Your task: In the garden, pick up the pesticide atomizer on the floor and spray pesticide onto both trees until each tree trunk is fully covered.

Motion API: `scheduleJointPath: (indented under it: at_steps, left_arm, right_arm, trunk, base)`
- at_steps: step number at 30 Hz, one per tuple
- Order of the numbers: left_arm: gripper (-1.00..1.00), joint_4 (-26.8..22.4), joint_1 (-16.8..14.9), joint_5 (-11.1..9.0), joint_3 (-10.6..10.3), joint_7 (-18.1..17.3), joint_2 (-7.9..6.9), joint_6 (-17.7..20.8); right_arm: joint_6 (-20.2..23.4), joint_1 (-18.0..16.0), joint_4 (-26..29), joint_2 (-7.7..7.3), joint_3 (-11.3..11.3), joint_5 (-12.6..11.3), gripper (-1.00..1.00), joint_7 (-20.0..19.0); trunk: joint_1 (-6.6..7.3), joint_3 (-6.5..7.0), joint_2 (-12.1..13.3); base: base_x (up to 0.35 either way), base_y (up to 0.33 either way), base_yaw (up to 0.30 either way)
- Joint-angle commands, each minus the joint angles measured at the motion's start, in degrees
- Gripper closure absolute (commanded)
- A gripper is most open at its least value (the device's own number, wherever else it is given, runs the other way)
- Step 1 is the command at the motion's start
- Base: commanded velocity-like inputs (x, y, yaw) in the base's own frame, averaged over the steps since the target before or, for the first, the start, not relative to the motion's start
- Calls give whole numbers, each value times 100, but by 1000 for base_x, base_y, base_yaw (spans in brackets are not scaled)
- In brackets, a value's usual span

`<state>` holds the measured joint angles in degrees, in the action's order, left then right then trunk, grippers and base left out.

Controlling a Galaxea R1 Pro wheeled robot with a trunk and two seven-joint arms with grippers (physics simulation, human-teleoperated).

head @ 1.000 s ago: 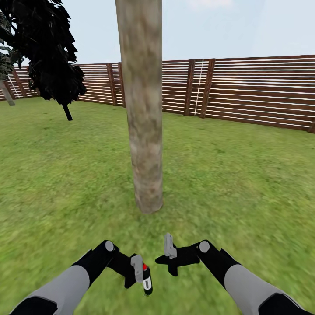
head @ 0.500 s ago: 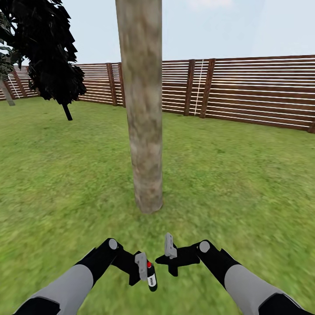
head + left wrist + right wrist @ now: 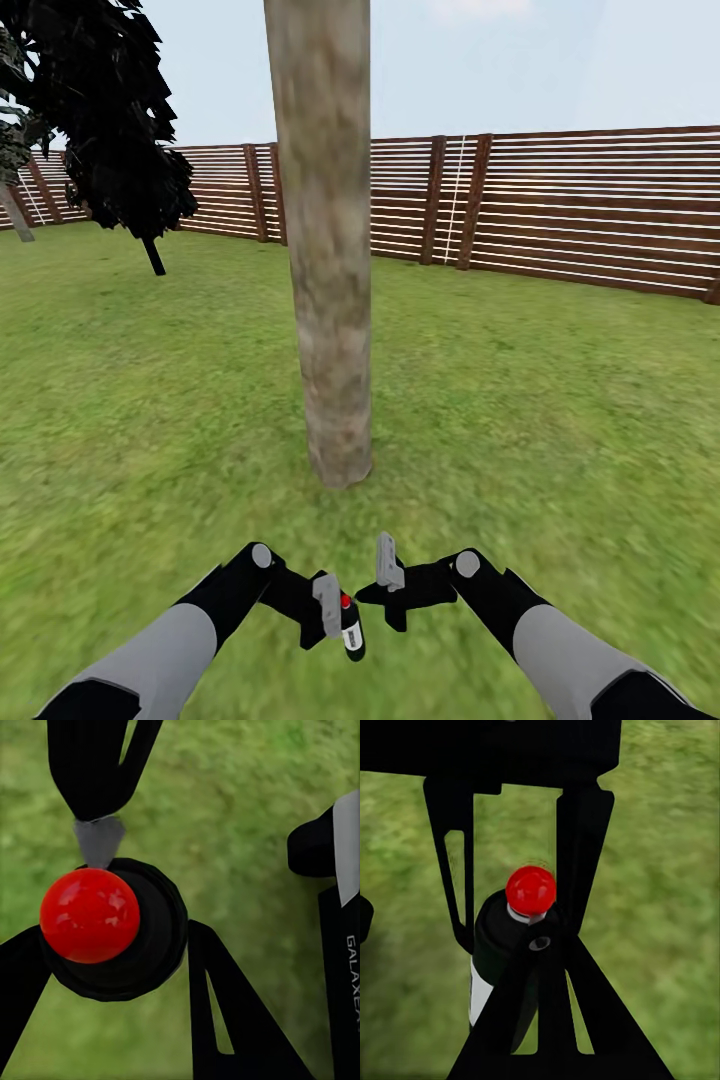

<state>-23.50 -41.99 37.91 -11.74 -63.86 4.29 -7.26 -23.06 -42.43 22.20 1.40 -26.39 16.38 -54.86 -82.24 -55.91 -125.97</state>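
Left gripper (image 3: pixel 338 612) fingers clamp the red-capped atomizer (image 3: pixel 351 628) above the lawn (image 3: pixel 560 400); right gripper (image 3: pixel 384 580) fingers closed together, empty, pointing at the red cap.

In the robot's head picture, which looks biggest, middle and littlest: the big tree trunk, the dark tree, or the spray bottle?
1. The tree trunk looks biggest, though it stands nearer than the dark tree.
2. The dark tree looks smaller, but it is farther back, so its real size is unsure.
3. The spray bottle, held in the left end effector, looks littlest.
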Motion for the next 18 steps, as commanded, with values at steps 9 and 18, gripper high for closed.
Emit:
scheduleJointPath:
  at_steps: [9, 18]
  left_arm:
    - [100, -6, -2, 42, 5, -4, 2, -65]
    - [100, 3, -2, 65, 20, 172, -50, -59]
  right_arm:
    - [-23, -2, 5, 0, 2, 41, 100, 1]
    - [-23, -2, 6, 0, 2, 38, 100, 1]
  trunk:
    - [1, -5, -2]
    - [1, -5, -2]
  base:
    - [0, 0, 0]
    - [0, 0, 0]
